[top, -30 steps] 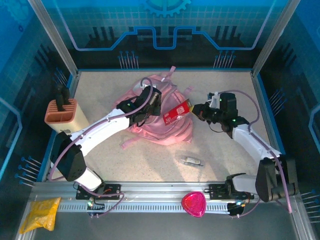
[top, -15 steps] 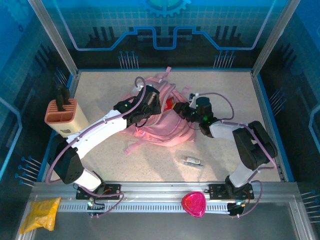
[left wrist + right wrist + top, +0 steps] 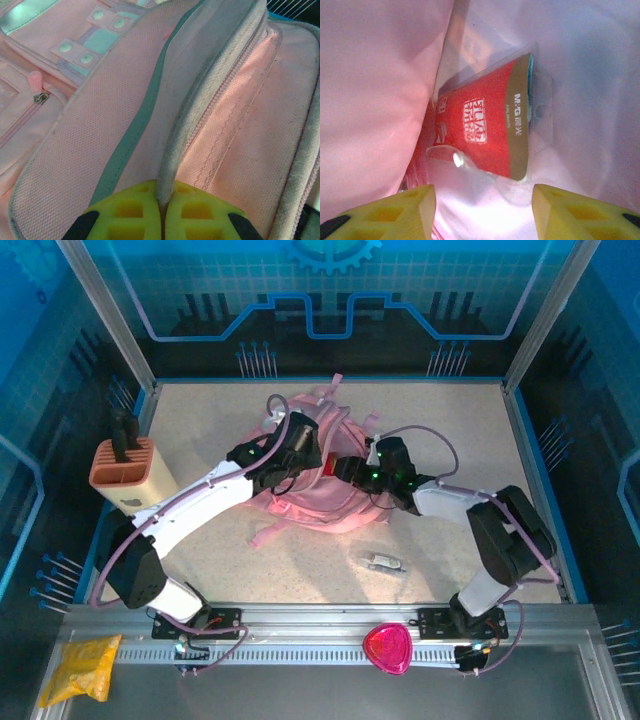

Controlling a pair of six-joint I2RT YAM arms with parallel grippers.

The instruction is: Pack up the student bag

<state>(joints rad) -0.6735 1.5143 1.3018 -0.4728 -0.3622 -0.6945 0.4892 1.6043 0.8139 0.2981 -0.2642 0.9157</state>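
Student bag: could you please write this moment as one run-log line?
left fingers: shut on student bag rim | right fingers: open inside bag | red packet: lying in bag, ungripped

The desk (image 3: pixel 300 560) is lit brightly and evenly from above for you, while the walls (image 3: pixel 330 300) around it glow dim blue; shadows are soft and short. In your left wrist view the student bag (image 3: pixel 100 125) weave is crisp, but the left claw (image 3: pixel 162 212) blurs at the bottom edge. Your right wrist view is soft, tinted pink, with glare on the red packet (image 3: pixel 485 135).
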